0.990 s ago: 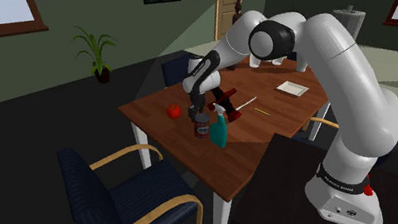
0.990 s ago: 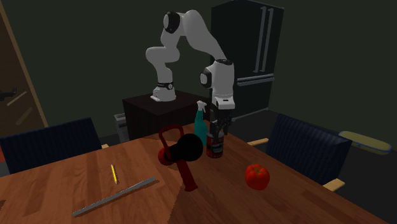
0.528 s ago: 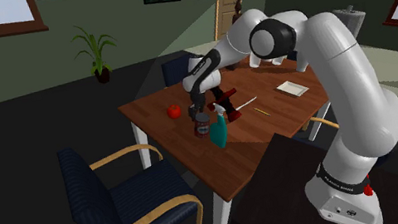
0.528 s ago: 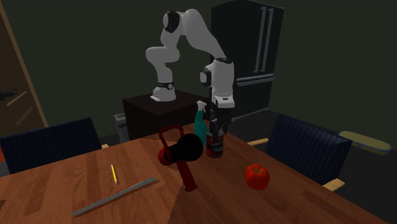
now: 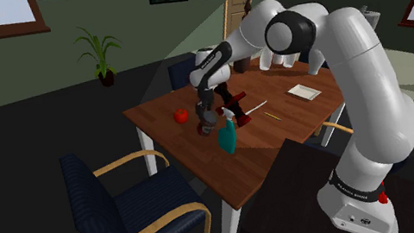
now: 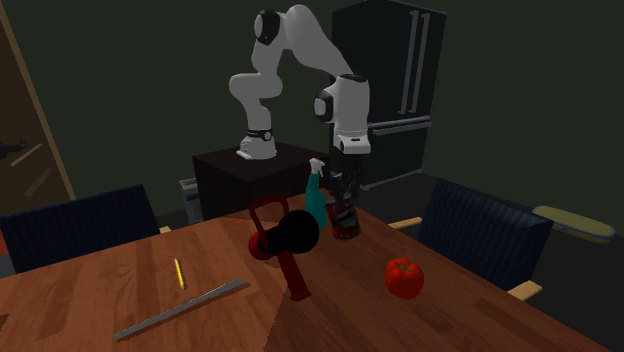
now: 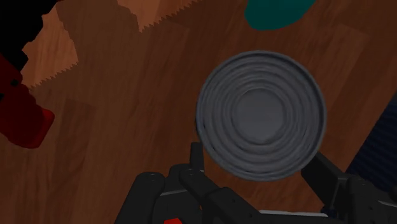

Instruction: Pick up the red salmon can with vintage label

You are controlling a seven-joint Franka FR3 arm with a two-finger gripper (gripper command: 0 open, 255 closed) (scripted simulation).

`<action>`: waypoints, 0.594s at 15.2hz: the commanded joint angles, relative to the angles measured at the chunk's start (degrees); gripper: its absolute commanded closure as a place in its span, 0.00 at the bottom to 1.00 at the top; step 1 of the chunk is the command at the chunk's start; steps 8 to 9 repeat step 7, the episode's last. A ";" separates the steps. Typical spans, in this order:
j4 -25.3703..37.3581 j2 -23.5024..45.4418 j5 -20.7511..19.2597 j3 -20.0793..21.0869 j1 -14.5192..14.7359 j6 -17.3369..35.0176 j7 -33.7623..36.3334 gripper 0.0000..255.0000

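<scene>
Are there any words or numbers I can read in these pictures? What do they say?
No text here can be read.
Label on the can held in the hand: red with dark marks, too small to read.
Top of the can in the wrist view: plain grey rings, no words.
Marking on the arm's base: too small to read.
Teal spray bottle: no words show.

The salmon can (image 6: 345,218) is dark red with a label and a ridged grey lid, roughly upright, clasped between the gripper (image 7: 257,158) fingers.
</scene>
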 commanded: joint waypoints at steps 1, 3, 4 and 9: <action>-0.29 -1.24 -0.18 -0.18 0.11 -0.93 0.09 1.00; -0.41 -2.34 -0.37 -0.34 0.22 -1.90 0.20 1.00; -0.45 -2.87 -0.46 -0.41 0.28 -2.40 0.25 1.00; -0.48 -3.48 -0.57 -0.50 0.34 -2.97 0.32 1.00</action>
